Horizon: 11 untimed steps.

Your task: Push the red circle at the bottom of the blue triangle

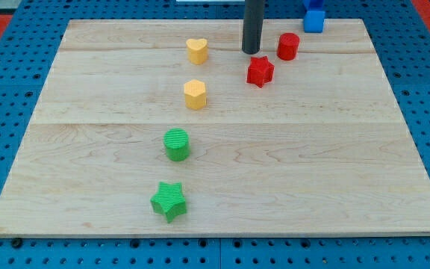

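Note:
The red circle (288,45) stands near the view's top, right of centre. A blue block, probably the triangle (310,4), is cut off by the view's top edge, just above a blue cube (313,21). My tip (251,51) rests on the board to the left of the red circle, a small gap apart, and just above the red star (260,71).
A yellow heart (196,50) lies left of my tip. A yellow hexagon (195,94) sits below it. A green circle (176,143) and a green star (169,200) lie toward the view's bottom. The wooden board (349,164) rests on a blue pegboard.

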Each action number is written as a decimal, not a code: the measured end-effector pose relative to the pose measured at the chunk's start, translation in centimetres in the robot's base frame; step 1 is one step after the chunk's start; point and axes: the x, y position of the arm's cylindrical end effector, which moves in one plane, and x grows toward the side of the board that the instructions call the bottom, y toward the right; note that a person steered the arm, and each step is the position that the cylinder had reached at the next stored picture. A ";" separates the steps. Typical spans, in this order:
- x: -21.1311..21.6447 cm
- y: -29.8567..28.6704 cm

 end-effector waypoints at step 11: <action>-3.5 15.2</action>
